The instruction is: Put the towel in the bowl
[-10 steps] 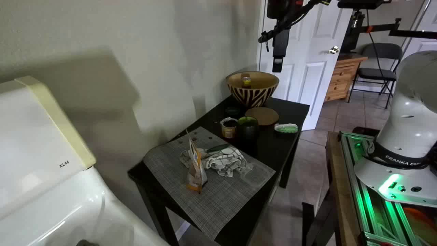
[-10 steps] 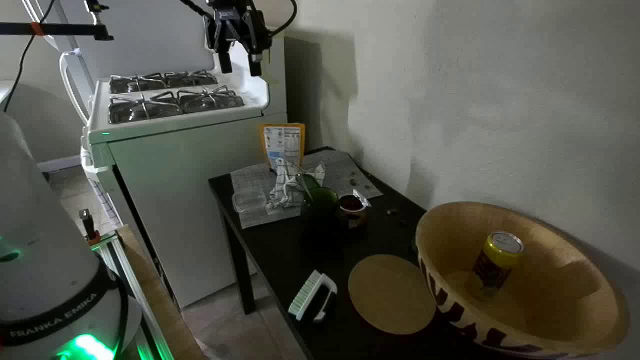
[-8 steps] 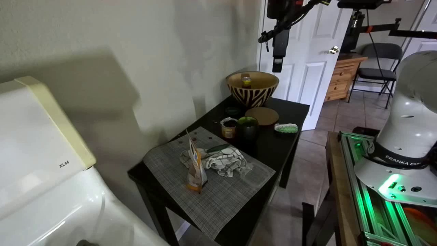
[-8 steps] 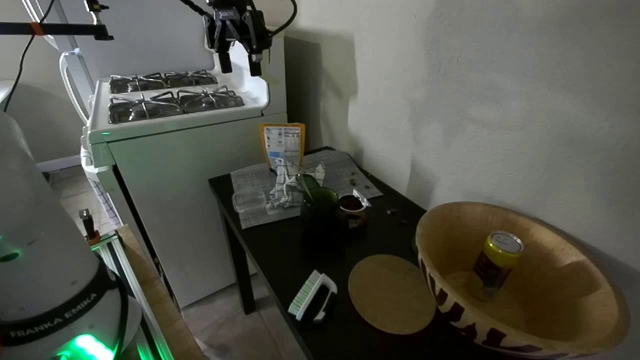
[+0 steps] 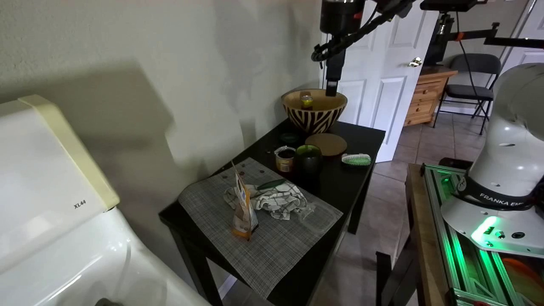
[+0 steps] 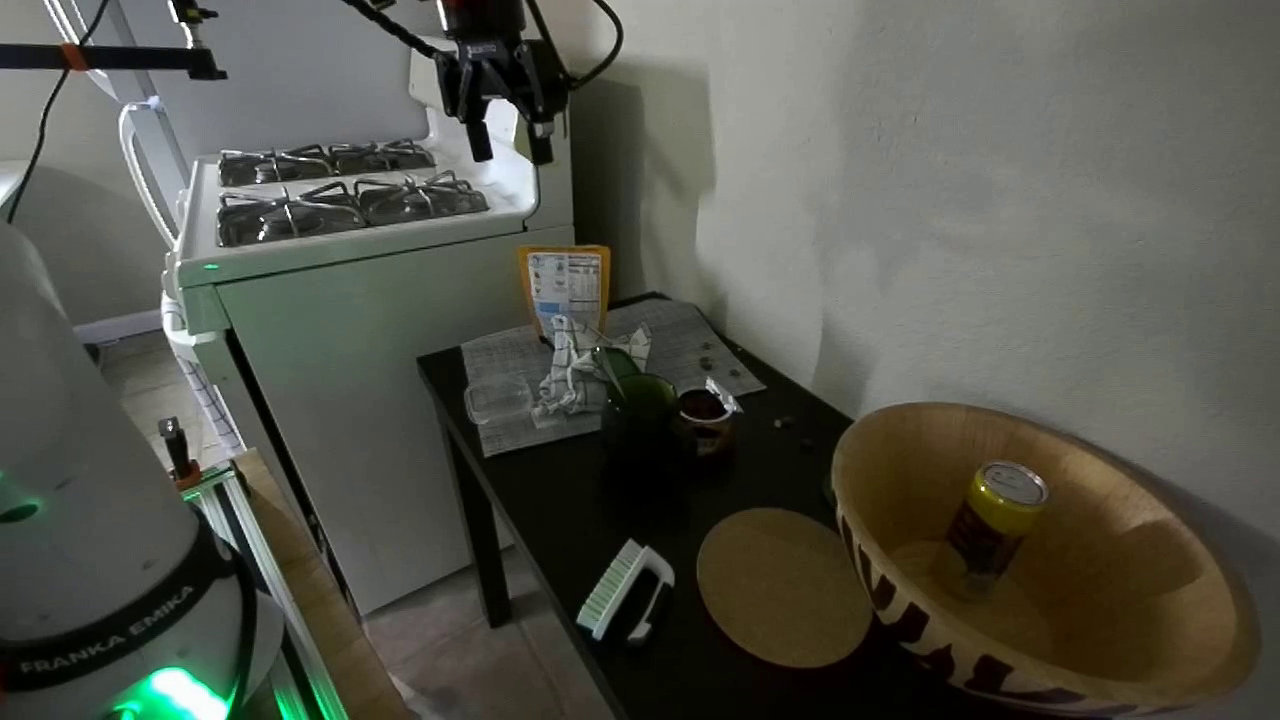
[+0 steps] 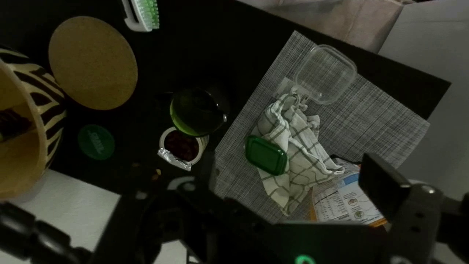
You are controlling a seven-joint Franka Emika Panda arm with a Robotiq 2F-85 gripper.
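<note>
See first the towel point(image 7: 302, 157), lying crumpled on the placemat point(image 5: 276, 250) with a green lid point(image 7: 266, 155) resting on top. In the wrist view, stretches longest from the clear container point(image 7: 326, 73), near the border of the placemat, inward across the placemat, passing just beside the pouch point(image 7: 342, 201); touching it or not, cannot tell.

Look next to the end effector point(image 6: 511, 152): hangs high, seemingly over the placemat, pointing down, released, with jaws spread and nothing held. In the wrist view, has the towel below, in line with the gap of the jaws. Seems thus to call mainly for a descent toward the placemat, perhaps with small correction sideways, not easy to judge from such height. Would probably close across the long axis of the towel, convenient for pinching a fold. May, however, catch the green lid together with the towel, or knock over the pouch.

Farther outward, on the counter point(image 6: 560, 520) and well apart from the placemat, find the bowl point(image 6: 1100, 590) with a can point(image 6: 995, 520) inside. Would later have to carry the towel past the green cup point(image 5: 309, 161), just beside the placemat.
</note>
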